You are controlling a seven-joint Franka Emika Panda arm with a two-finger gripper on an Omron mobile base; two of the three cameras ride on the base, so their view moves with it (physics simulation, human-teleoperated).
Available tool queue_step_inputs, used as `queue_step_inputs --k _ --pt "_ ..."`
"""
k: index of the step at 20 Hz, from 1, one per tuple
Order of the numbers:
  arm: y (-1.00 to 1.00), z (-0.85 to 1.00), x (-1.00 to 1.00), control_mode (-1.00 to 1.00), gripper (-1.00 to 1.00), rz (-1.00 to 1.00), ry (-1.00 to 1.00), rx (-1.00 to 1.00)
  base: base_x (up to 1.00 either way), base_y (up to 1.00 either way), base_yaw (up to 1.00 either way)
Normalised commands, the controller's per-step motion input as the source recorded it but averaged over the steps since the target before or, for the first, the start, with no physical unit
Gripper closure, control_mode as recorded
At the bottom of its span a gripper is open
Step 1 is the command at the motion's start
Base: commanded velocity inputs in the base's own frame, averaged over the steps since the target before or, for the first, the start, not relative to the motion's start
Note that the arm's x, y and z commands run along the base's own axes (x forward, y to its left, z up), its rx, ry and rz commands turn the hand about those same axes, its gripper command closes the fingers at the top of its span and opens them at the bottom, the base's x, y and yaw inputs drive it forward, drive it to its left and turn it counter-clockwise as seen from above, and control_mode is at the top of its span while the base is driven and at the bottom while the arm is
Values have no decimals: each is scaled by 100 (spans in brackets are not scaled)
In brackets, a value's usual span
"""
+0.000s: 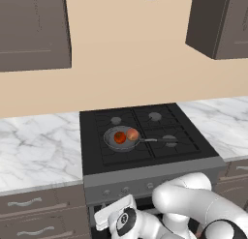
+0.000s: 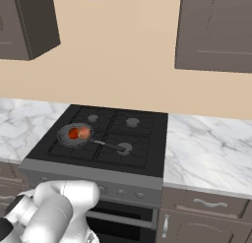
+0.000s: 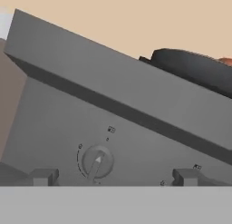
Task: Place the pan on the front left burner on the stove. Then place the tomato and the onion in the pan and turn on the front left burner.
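Wide apart stand the jaws of the gripper point(image 3: 113, 177), grasping nothing, one round knob point(image 3: 97, 161) between the tips on the stove point(image 1: 92, 158) front panel. One pan point(image 1: 121, 138) sits on the front left burner, its long handle pointing toward 3 o'clock. Inside lie one tomato point(image 1: 119, 137) and one onion point(image 1: 132, 134), touching.

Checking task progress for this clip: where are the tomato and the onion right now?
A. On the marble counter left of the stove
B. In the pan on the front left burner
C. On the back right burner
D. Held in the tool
B: the tomato and the onion lie side by side inside the pan, which sits on the stove at its front left burner.
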Motion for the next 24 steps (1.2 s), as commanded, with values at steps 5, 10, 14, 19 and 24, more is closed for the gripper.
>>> queue_step_inputs --k 5,10,14,19,24 --pt "0 -28 2 -100 -100 1 0 0 0 0 0" --pt "0 -8 0 -100 -100 3 0 0 0 0 0" --pt "0 0 3 -100 -100 3 0 1 0 0 0" --pt "0 2 11 -100 -100 1 0 1 0 0 0" --pt "0 1 19 -100 -100 0 0 0 0 0 0"
